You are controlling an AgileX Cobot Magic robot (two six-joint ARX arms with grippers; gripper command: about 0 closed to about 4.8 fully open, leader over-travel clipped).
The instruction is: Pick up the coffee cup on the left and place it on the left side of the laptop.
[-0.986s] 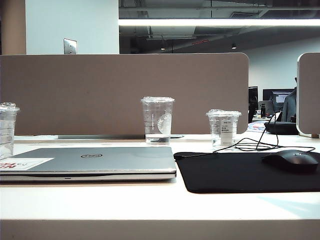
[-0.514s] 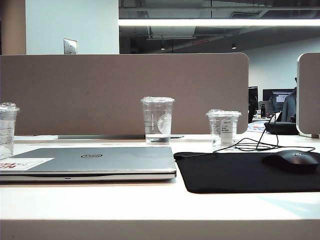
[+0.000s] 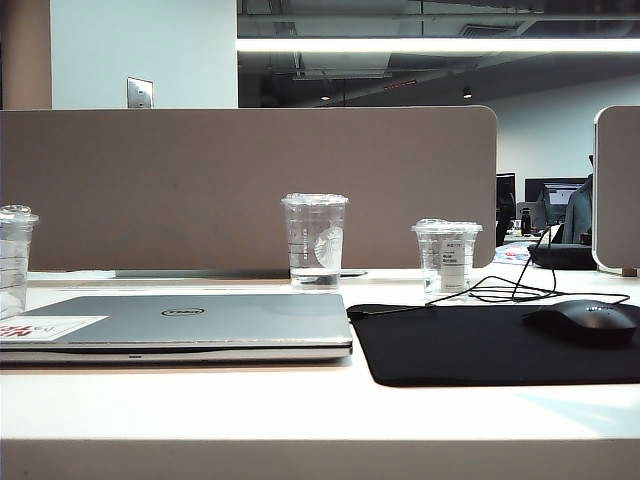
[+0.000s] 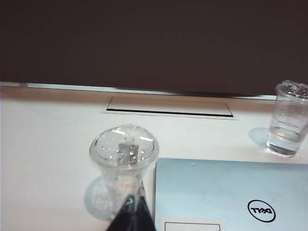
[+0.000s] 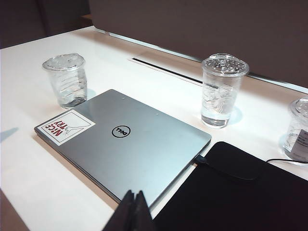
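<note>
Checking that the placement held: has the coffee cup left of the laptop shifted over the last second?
No. In the exterior view the coffee cup stands at the same spot beside the laptop, below the same part of the grey partition.

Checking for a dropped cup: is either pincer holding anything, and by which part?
Nothing is held. The left pincer and right pincer are shut and empty; the coffee cup stands free.

coffee cup (image 4: pixel 123 163): clear ridged plastic, glossy
laptop (image 5: pixel 125 144): brushed silver-grey metal, matt
mouse mat (image 3: pixel 490 342): black, matt
bench (image 3: pixel 300 405): white, smooth
</note>
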